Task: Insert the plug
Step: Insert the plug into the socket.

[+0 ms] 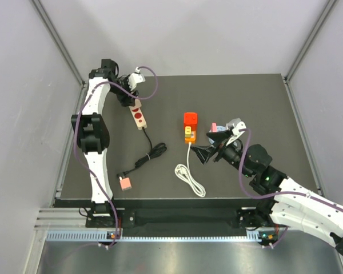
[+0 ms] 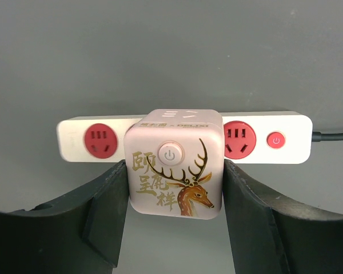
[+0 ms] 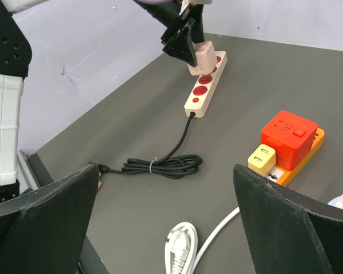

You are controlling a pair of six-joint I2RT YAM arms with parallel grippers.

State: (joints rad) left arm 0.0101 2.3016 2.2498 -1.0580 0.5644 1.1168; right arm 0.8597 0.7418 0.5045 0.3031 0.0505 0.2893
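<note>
Black fingers of the right gripper point(image 3: 166, 171) gape wide and empty, near the small bright red plastic cube plug point(image 3: 288, 136).

That glossy, squarish plug sits on the far end of the short orange power strip point(image 3: 291, 173) and matches its width. Whether it's pushed fully home, I can't tell. The strip's long axis runs away from the arm bases, with a yellow adapter point(image 3: 262, 157) just beside the plug. The right arm is plainly nearer. Well apart, the left gripper point(image 2: 174, 188) clamps a pale pink deer-printed cube point(image 2: 174, 165) over a cream socket strip point(image 2: 68, 140).
</note>
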